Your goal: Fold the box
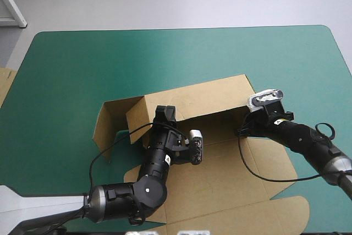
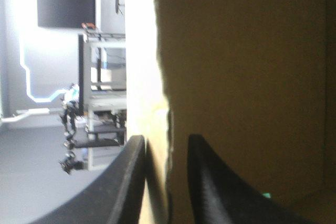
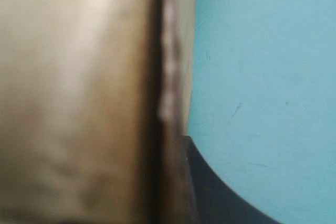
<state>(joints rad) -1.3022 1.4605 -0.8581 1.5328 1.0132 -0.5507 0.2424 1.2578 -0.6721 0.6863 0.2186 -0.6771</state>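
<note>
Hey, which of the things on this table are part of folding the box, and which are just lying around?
In the job:
box, walls partly raised
left gripper, part open astride a raised wall
right gripper, shut on a wall farther right

Lying about:
spare board at the left edge of the table

Hidden or cut off around the box (image 1: 220, 158)
In the high view the box's near flap runs off the picture's edge, and its raised wall covers the fingertips of the right gripper (image 1: 242, 130). From the right wrist the wall is a brown blur hiding one finger; only the other finger (image 3: 220, 198) shows, against the wall's edge. More board (image 1: 4, 83), left of the box, is also cut off.
</note>
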